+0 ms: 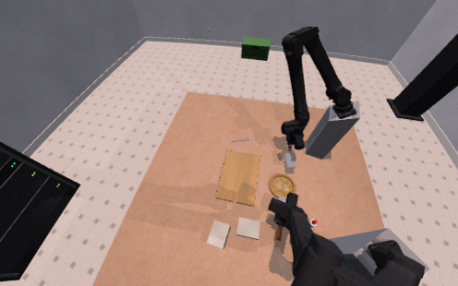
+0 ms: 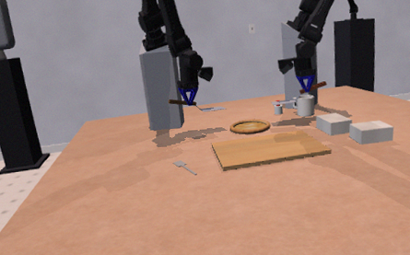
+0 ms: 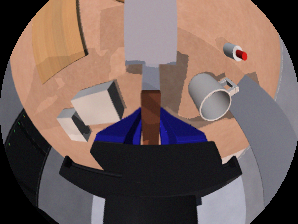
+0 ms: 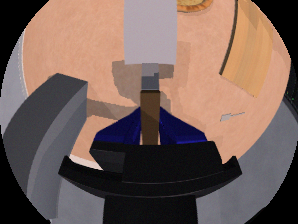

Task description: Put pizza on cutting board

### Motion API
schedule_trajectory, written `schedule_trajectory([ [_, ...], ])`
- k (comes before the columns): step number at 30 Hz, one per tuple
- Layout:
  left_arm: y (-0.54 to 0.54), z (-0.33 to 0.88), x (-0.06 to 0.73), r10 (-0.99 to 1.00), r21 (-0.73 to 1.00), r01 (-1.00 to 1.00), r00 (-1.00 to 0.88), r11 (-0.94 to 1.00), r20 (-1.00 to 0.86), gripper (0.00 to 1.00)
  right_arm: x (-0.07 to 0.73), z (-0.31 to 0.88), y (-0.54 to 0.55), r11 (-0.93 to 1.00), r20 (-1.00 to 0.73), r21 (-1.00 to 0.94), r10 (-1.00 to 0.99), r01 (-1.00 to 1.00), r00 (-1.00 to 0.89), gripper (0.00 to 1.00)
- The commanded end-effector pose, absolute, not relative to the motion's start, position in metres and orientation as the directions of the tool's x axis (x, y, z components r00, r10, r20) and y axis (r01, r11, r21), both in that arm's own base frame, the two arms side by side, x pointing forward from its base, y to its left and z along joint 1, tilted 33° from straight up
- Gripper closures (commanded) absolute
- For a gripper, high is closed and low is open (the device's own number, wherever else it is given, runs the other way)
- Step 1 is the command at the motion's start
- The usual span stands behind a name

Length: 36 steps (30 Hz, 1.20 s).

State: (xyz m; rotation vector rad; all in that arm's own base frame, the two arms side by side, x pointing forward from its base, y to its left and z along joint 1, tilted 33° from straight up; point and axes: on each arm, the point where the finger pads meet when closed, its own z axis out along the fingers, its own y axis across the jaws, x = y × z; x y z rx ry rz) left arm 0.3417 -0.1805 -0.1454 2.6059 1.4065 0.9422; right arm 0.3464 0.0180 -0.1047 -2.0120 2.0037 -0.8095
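Note:
The pizza [image 1: 282,185] [image 2: 250,126] [image 4: 194,5] lies flat on the table beside the wooden cutting board [image 1: 238,177] [image 2: 270,150] [image 3: 57,35] [image 4: 250,50], not on it. My left gripper [image 2: 307,91] [image 3: 150,111] is shut on the red-brown handle of one turner [image 1: 279,232] [image 2: 319,85] [image 3: 150,30], held above the table near the mug. My right gripper [image 2: 189,104] [image 4: 150,117] is shut on the brown handle of the other turner [image 1: 290,160] [image 2: 212,108] [image 4: 150,30], held above the table on the pizza's opposite side. The left arm partly hides its turner in the top view.
A grey mug [image 2: 305,106] [image 3: 210,97] and a red-capped shaker [image 1: 314,222] [image 3: 234,51] stand near the left gripper. Two pale blocks [image 1: 248,228] [image 2: 371,132] [image 3: 97,102] lie beyond one board end. A small grey utensil [image 1: 240,140] [image 2: 185,168] [image 4: 229,115] lies beyond the other.

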Motion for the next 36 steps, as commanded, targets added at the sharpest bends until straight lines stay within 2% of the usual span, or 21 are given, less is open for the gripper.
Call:
schedule_trajectory([
  [1,-0.195,-0.135,0.321,0.798,0.342,0.763,0.356,-0.549,0.487,0.94,0.336,-0.096,0.03,0.009,0.208,-0.512,-0.969,-0.859,-0.134,0.94],
  [3,-0.204,-0.129,0.325,0.806,0.369,0.764,0.316,-0.529,0.5,0.94,0.348,-0.088,0.036,0.041,0.203,-0.537,-0.963,-0.842,-0.176,0.94],
  [4,-0.205,-0.128,0.328,0.773,0.346,0.741,0.355,-0.575,0.525,0.94,0.348,-0.088,0.035,-0.018,0.24,-0.527,-0.962,-0.849,-0.129,0.94],
  [6,-0.205,-0.128,0.328,0.773,0.346,0.741,0.355,-0.575,0.525,0.94,0.348,-0.088,0.035,-0.018,0.24,-0.527,-0.962,-0.849,-0.129,0.94],
  [7,-0.2,-0.13,0.319,0.803,0.368,0.775,0.285,-0.514,0.523,0.94,0.341,-0.088,0.036,0.068,0.212,-0.534,-0.954,-0.842,-0.211,0.94],
  [15,-0.195,-0.127,0.3,0.782,0.381,0.798,0.173,-0.468,0.599,0.94,0.332,-0.078,0.039,0.174,0.23,-0.551,-0.909,-0.816,-0.349,0.94],
  [20,-0.181,-0.119,0.313,0.784,0.382,0.799,0.171,-0.465,0.597,0.94,0.326,-0.076,0.041,0.234,0.244,-0.556,-0.871,-0.798,-0.426,0.94],
  [21,-0.181,-0.122,0.308,0.771,0.364,0.797,0.19,-0.483,0.607,0.94,0.325,-0.078,0.038,0.181,0.282,-0.54,-0.881,-0.822,-0.38,0.94],
  [36,-0.183,-0.146,0.325,0.763,0.35,0.794,0.21,-0.498,0.611,0.94,0.33,-0.095,0.025,0.189,0.29,-0.53,-0.876,-0.826,-0.387,0.94],
])
